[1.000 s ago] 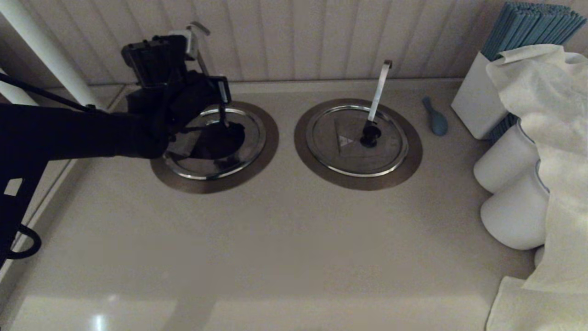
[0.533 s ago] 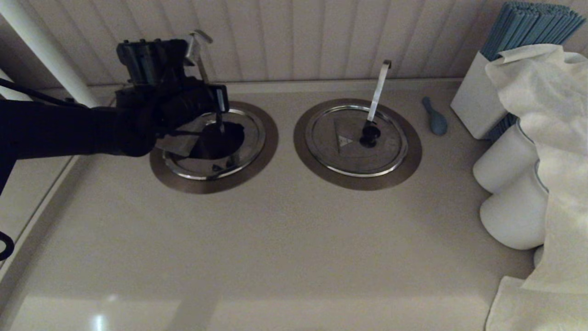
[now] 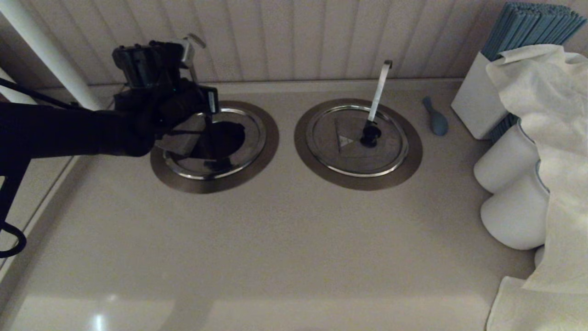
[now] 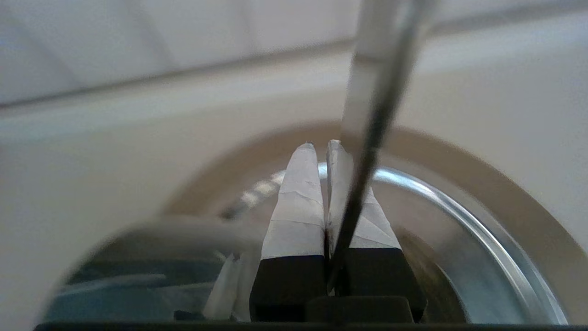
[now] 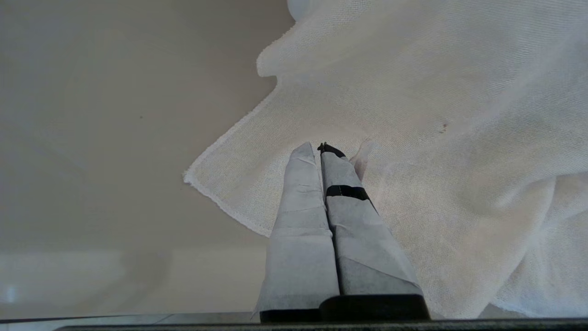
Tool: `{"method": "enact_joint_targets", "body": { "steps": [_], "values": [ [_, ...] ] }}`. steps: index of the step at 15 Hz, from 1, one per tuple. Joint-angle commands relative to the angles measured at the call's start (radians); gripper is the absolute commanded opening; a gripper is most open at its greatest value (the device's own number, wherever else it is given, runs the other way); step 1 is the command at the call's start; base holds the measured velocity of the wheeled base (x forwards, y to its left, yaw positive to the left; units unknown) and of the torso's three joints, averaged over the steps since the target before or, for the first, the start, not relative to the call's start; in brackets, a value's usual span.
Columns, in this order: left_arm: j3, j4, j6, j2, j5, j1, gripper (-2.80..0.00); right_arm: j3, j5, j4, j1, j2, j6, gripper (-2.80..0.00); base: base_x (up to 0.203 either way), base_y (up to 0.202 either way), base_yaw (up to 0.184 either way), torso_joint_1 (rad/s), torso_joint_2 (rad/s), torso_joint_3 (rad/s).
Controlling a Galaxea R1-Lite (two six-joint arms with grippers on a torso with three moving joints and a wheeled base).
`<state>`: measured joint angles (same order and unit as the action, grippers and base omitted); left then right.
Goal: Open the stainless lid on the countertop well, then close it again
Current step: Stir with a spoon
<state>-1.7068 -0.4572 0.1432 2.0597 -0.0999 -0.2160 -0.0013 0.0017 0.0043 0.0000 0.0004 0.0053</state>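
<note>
The countertop well (image 3: 257, 151) is at the back left, its dark hole (image 3: 226, 134) partly uncovered inside a shiny inner ring. The stainless lid (image 3: 178, 140) is raised and tilted over the well's left side, half under my left arm; its knob is hidden. My left gripper (image 3: 209, 109) hangs above the hole with its fingers closed on the ladle handle. In the left wrist view the left gripper (image 4: 320, 145) points at the well's flange (image 4: 482, 184), the lid's rim (image 4: 151, 232) curves close by, and the thin grey ladle handle (image 4: 367, 92) crosses the fingers. My right gripper (image 5: 321, 147) rests shut over a white cloth.
The twin well's lid (image 3: 340, 156) lies closed at the back centre, with its whiter handle (image 3: 379, 89) leaning. A blue scoop (image 3: 435, 118), a white box of blue sticks (image 3: 475, 105), white jars (image 3: 505, 161) and the draped cloth (image 3: 551, 138) crowd the right. The panelled wall is close behind.
My left gripper has drifted a little to the left over the well, with the raised lid still under it. The hooked ladle handle has shifted slightly with it.
</note>
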Motion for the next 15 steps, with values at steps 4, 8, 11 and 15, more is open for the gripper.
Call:
{"method": "enact_joint_targets", "body": {
  "steps": [4,8,11,15],
  "values": [
    [-0.112,-0.123,-0.012,0.118,-0.098,-0.017,-2.80,0.001,0.000,0.000,0.000,0.000,0.001,-2.80,0.000,0.000,0.000,0.000,0.00,0.000],
    [-0.064,-0.080,-0.059,0.066,-0.081,-0.046,-2.80,0.000,0.000,0.000,0.000,0.000,0.001,-2.80,0.000,0.000,0.000,0.000,0.00,0.000],
    [-0.060,-0.019,-0.131,0.031,-0.053,-0.062,-2.80,0.000,0.001,0.000,0.000,0.000,0.000,-2.80,0.000,0.000,0.000,0.000,0.00,0.000],
    [-0.053,-0.011,-0.132,0.025,-0.041,-0.062,-2.80,0.001,0.000,0.000,0.001,0.000,0.001,-2.80,0.000,0.000,0.000,0.000,0.00,0.000]
  ]
}}
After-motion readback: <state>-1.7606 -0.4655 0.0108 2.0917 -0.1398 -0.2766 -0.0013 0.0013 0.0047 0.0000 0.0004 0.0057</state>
